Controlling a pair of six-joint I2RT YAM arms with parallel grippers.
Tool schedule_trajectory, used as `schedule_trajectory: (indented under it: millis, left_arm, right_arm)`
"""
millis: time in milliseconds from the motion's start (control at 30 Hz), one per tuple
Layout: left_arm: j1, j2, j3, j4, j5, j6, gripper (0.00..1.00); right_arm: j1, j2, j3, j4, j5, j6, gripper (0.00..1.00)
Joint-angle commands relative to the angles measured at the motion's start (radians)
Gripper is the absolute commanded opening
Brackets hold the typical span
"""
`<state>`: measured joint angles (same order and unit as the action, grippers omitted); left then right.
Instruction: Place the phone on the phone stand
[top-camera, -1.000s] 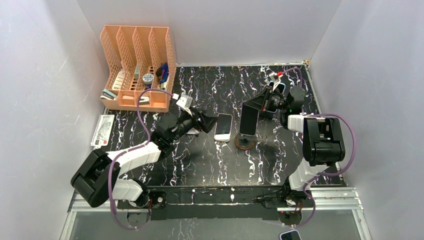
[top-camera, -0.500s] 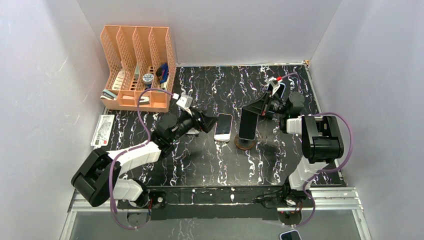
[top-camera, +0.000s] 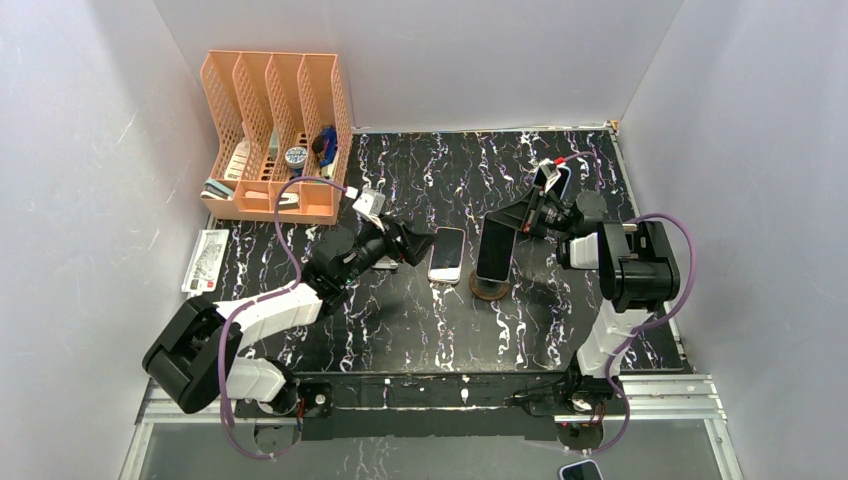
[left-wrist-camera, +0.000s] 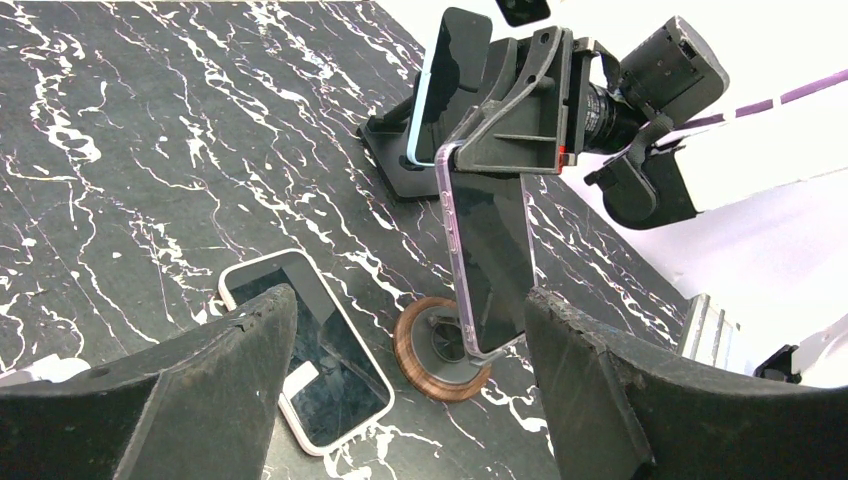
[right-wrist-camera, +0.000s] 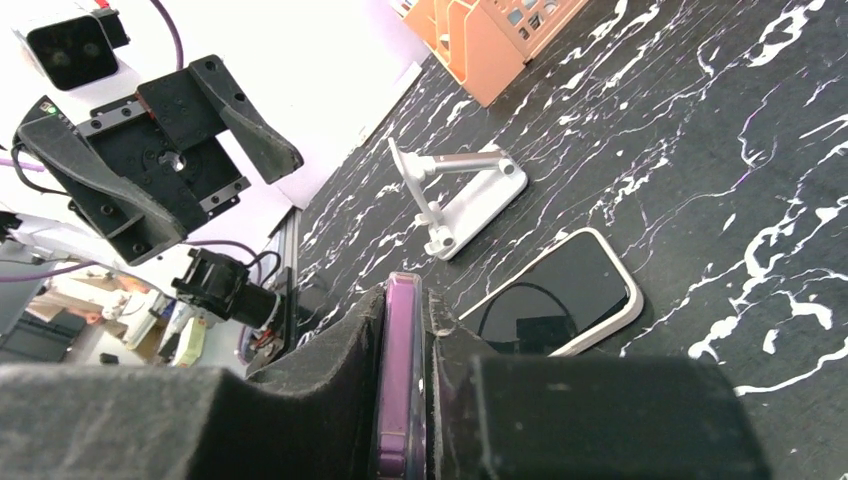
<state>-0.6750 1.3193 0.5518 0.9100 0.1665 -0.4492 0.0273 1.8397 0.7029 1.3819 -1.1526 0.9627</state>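
Note:
My right gripper is shut on the upper part of the phone, a dark phone in a clear purple case, and holds it upright. The phone's lower end is over the phone stand, which has a round wooden base. I cannot tell whether it rests there. In the right wrist view the purple edge is pinched between my fingers. My left gripper stands open and empty, well above the table left of the stand, its fingers wide apart.
A white-cased phone lies flat between the left gripper and the stand. A blue-cased phone leans on a black stand behind. A silver folding stand and an orange file organizer are to the left.
The right wrist has shifted slightly toward the near side and the held phone has moved a little with it. The left arm has not moved.

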Motion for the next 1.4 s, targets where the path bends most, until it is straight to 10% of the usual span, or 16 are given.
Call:
schedule_trajectory:
  millis: [0,367,933,1367]
  left_arm:
    - [0.007,-0.003,0.017,0.004,0.005,0.004,0.81]
    - [0.007,0.009,0.021,0.003,0.015,0.003,0.81]
    - [0.002,0.079,0.055,-0.031,0.044,-0.005,0.80]
    - [-0.164,0.247,0.363,-0.656,-0.403,0.120,0.78]
  right_arm:
    - [0.005,0.026,-0.019,0.150,-0.002,0.002,0.31]
    - [0.001,0.005,-0.012,0.123,0.006,-0.026,0.54]
    - [-0.067,-0.266,0.125,-0.759,0.242,-0.618,0.65]
    - [-0.069,-0.381,0.109,-0.800,0.382,-0.647,0.65]
